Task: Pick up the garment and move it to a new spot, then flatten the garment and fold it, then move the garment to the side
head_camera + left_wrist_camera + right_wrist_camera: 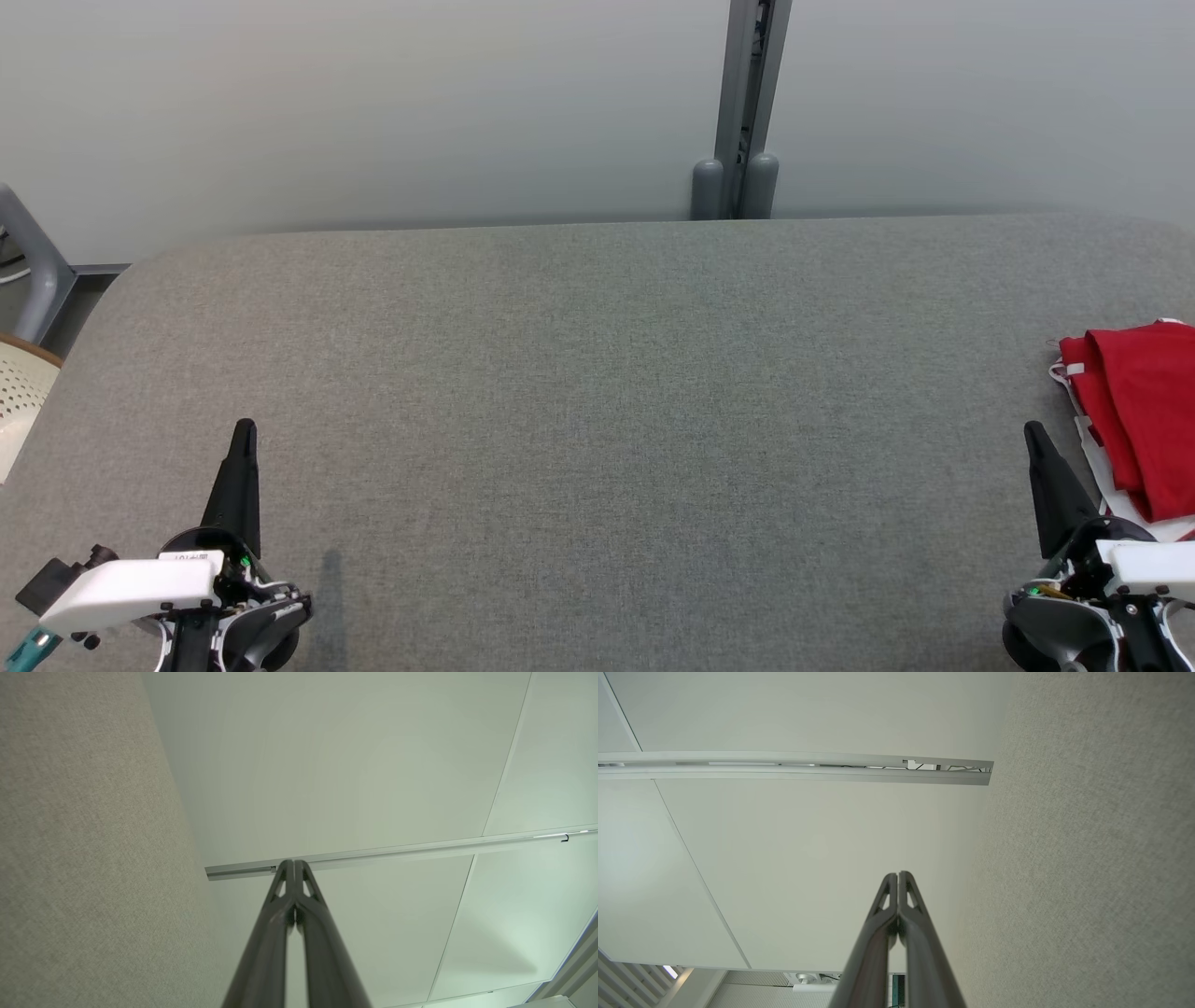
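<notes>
At the right edge of the counter [597, 392] lies the folded red garment [1148, 411], long axis running near to far, on white material [1102, 476]. Just beside it the right tool [1034, 435] is closed; the left tool [245, 427], well apart, is closed too. A grey post [747, 103] rises behind.

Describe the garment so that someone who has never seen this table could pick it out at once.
Start from the wide grey fabric-covered table in front of the pale wall. Follow it to its right side, just beyond the tip of the right gripper. The garment lies there in loose folds, the one bright red thing on the grey, with white cloth showing under its near edge.
</notes>
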`<state>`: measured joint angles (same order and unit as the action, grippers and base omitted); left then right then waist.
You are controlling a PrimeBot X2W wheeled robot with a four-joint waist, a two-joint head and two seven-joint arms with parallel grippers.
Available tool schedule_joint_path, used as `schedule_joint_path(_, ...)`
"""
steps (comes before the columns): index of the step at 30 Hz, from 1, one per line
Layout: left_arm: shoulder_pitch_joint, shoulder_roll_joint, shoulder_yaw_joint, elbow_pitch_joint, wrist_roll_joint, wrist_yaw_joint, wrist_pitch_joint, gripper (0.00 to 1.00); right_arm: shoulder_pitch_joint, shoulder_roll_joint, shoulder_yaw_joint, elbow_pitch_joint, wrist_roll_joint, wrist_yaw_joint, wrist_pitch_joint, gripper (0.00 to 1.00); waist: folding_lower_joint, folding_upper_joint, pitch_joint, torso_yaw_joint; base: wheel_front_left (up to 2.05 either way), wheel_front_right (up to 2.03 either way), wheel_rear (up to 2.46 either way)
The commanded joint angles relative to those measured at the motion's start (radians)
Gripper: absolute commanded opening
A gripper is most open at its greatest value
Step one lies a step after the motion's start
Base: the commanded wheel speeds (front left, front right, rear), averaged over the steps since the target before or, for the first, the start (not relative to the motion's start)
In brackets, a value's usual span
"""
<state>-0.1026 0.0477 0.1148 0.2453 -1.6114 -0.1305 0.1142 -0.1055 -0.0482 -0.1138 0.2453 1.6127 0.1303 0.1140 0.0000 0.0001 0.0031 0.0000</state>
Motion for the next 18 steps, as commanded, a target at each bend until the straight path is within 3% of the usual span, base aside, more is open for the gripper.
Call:
schedule_joint_path(1,-0.013,0.003,0.003,0.001,-0.003,-0.004,0.003,0.00,-0.008,-0.005,-0.002,0.002,0.000,0.001,0.002,0.00,0.0000,-0.0001,0.000,0.000,0.00,0.00,0.00)
schedule_joint_path(18,-0.013,0.003,0.002,0.000,-0.003,-0.004,0.003,0.00,-0.007,-0.005,-0.002,0.002,0.000,0.001,0.002,0.00,0.0000,-0.0001,0.000,0.000,0.00,0.00,0.00)
